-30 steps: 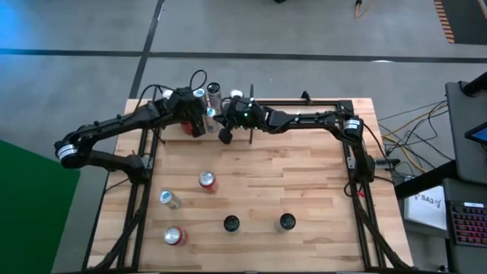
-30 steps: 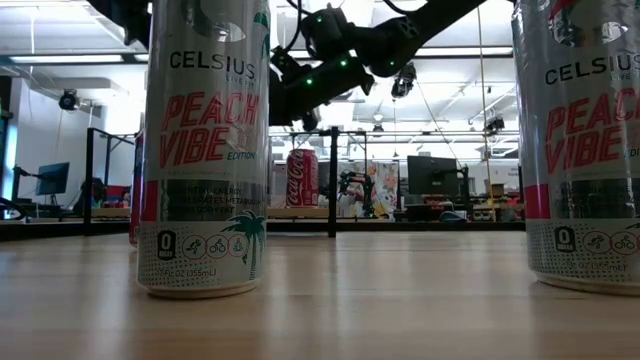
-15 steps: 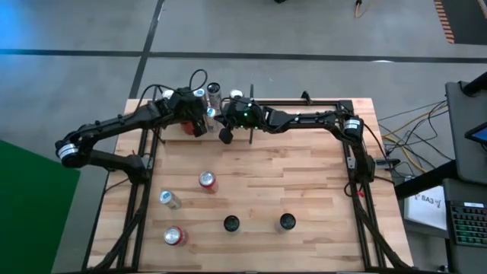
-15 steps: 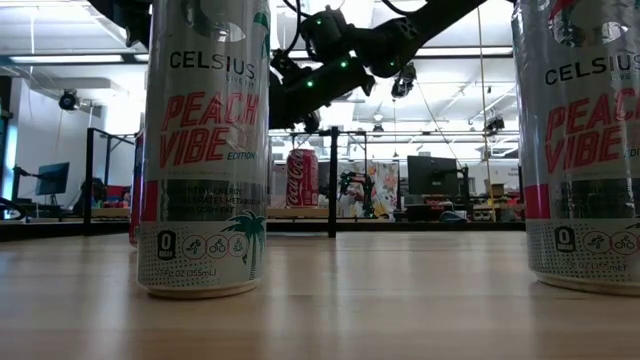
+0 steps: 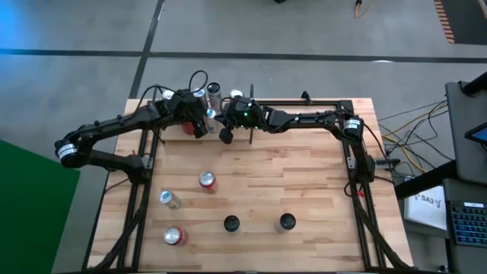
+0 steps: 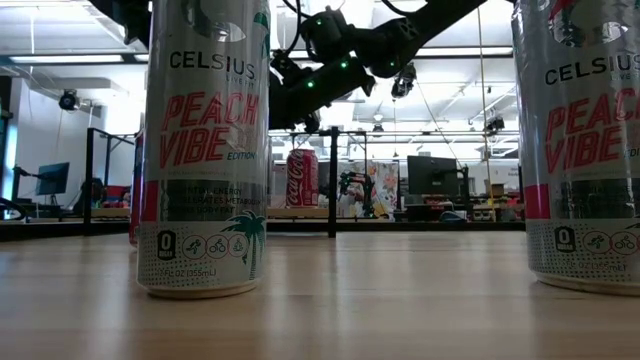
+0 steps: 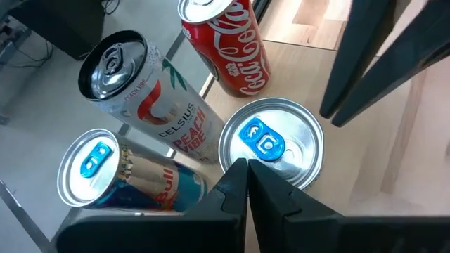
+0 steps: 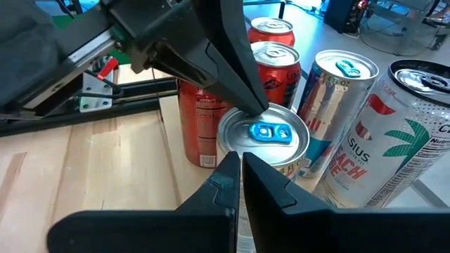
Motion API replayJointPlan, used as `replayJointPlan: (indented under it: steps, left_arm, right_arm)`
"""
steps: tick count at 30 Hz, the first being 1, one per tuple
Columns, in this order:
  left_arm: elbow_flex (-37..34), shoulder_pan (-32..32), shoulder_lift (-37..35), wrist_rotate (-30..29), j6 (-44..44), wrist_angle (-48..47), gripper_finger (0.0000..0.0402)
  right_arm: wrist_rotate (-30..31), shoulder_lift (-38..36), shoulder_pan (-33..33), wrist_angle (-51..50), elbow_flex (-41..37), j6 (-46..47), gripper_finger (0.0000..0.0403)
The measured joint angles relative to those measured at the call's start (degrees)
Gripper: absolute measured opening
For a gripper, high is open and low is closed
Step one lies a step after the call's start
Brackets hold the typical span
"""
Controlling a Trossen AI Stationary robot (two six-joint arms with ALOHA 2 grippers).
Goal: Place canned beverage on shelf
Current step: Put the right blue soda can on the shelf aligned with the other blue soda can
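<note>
At the far edge of the wooden counter, on the light plank shelf with black rods, a silver can with a blue tab stands beside a red cola can. The left claw and right claw, both pinched closed and empty, hover over it.

A light wood plank table carries loose cans: a red can stands toward the near edge from the shelf, a silver can and two Celsius cans nearer still, and another red can closest to the front. On the shelf, Coca-Cola, Red Bull and Celsius cans cluster together
</note>
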Motion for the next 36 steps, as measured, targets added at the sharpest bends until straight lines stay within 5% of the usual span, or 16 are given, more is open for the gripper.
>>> replayJointPlan:
  steps: [17,25,36]
  left_arm:
    - [1.53,-0.17,-1.74,0.35,-0.84,-1.68,0.0]
    - [0.37,0.09,-2.86,0.17,4.95,0.09,0.0]
    - [-0.24,0.11,-1.09,0.17,3.95,0.02,0.0]
  right_arm:
    - [-0.18,-0.9,-0.36,-0.28,0.01,-0.34,0.0009]
    - [-5.61,-0.63,0.53,-0.45,0.07,1.36,0.0009]
    - [-1.24,1.6,-0.23,0.07,0.07,1.74,0.0009]
